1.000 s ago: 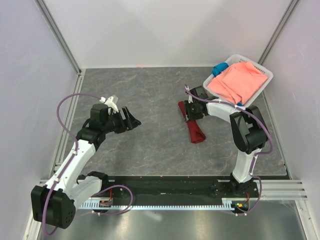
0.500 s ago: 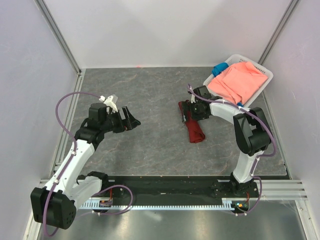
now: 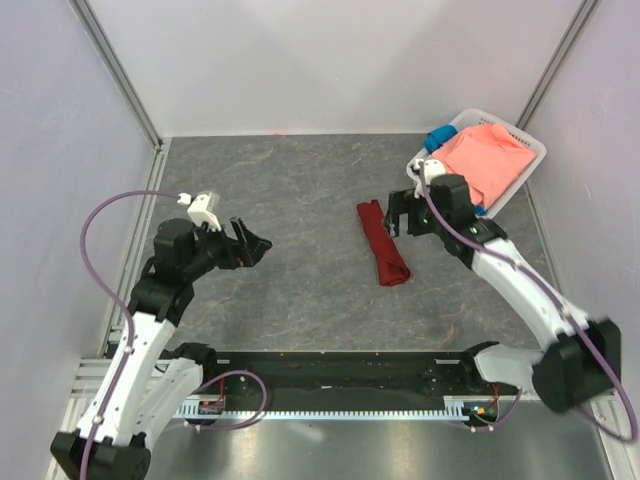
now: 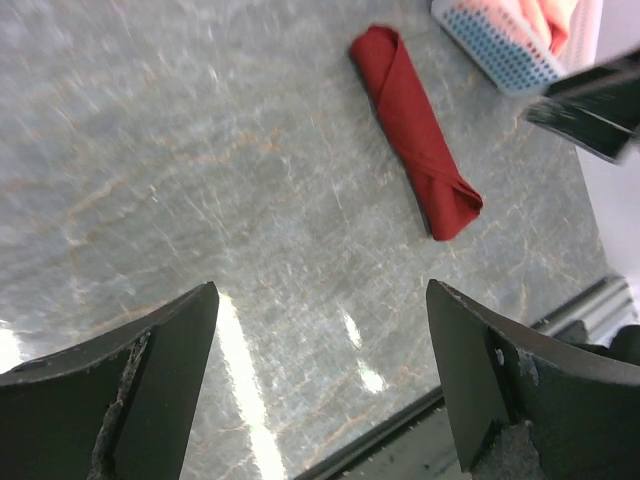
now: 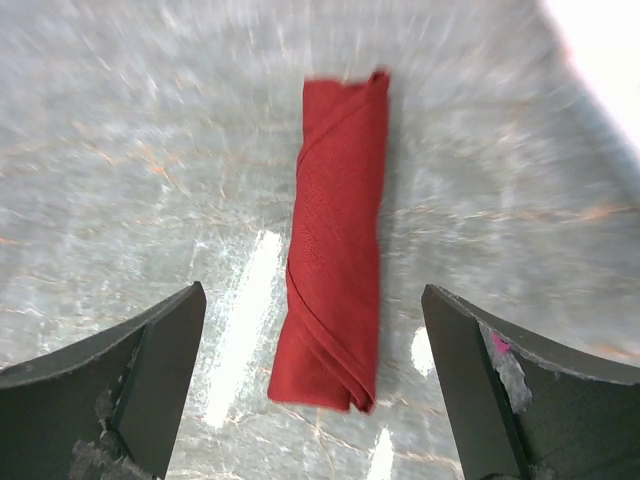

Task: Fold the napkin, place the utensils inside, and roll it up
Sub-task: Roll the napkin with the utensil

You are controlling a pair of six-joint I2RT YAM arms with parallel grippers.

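Above the far end of the roll, the right tool (image 3: 398,212) is hanging with its fingers spread wide, gripping nothing. Just beside it, the maroon napkin (image 3: 385,245) is lying on the worktop (image 3: 300,190) as a tight roll, touched by neither arm, so the folding and rolling are looking finished. The utensils are not showing; they are presumably wrapped inside, though I cannot tell. Well apart, the left tool (image 3: 250,240) is gaping wide and empty too. Behind the right arm, a white basket (image 3: 533,150) is holding a salmon-pink cloth (image 3: 480,160) and a small blue cloth (image 3: 438,138). Nothing is crowding the roll.

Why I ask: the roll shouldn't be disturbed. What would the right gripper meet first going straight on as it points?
Probably the rolled napkin, centred ahead of the right gripper in its wrist view; depth is unclear, so perhaps the table first.
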